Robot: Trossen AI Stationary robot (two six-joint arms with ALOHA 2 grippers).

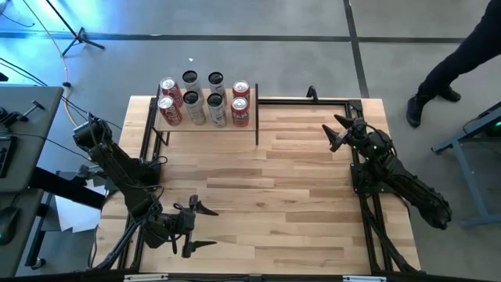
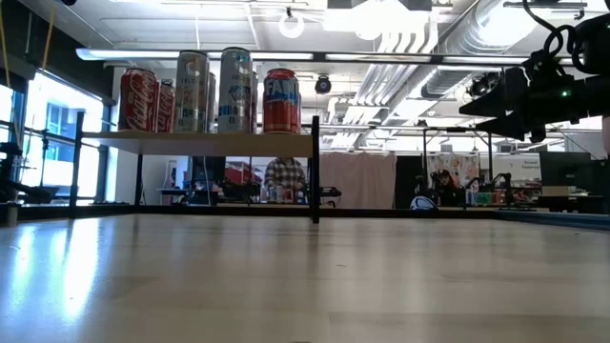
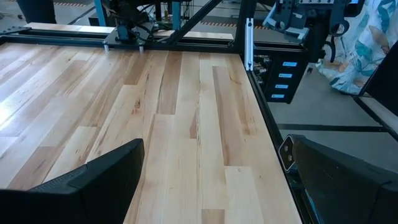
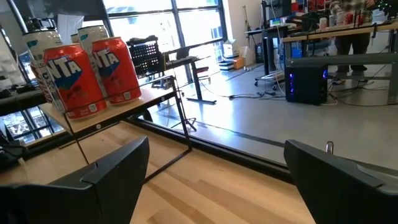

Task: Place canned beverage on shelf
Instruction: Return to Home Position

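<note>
Several cans (image 1: 205, 100) stand upright on the shelf (image 1: 205, 124), a small pale board on thin black posts at the table's far left. In the low view the cans (image 2: 235, 90) show on the shelf (image 2: 205, 141), red ones at both ends. The right wrist view shows two red cans (image 4: 93, 71) at the shelf's end (image 4: 118, 112). My left gripper (image 1: 200, 227) is open and empty near the table's near left corner. My right gripper (image 1: 338, 131) is open and empty at the far right, to the right of the shelf.
A black frame (image 1: 313, 100) runs along the table's far and right edges. The striped plank tabletop (image 1: 274, 188) lies bare between the two arms. A person (image 1: 462, 63) stands on the floor beyond the far right corner.
</note>
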